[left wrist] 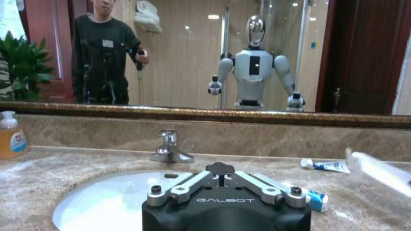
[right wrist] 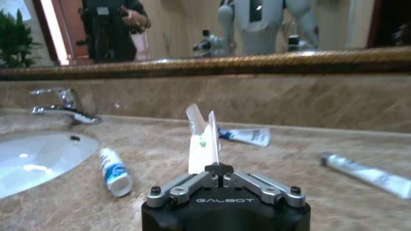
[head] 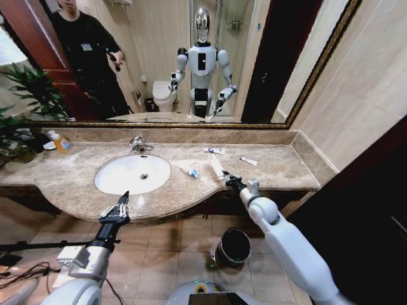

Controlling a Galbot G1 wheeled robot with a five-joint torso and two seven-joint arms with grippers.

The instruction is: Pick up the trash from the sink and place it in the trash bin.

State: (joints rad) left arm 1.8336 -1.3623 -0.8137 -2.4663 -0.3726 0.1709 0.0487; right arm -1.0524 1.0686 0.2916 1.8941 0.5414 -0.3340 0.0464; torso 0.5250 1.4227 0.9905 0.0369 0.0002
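Head view: right gripper (head: 226, 178) clamps white wrapper (head: 217, 167).

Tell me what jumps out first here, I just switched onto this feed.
The right gripper at the counter's front edge, shut on a white wrapper that it holds just right of the sink. Tubes lie loose on the brown marble countertop behind it, none in the basin. The left gripper hovers at the sink's near rim, and the trash bin stands on the floor below.

trash bin (head: 234, 246) left of right arm, wrapper (left wrist: 380, 169) blurred
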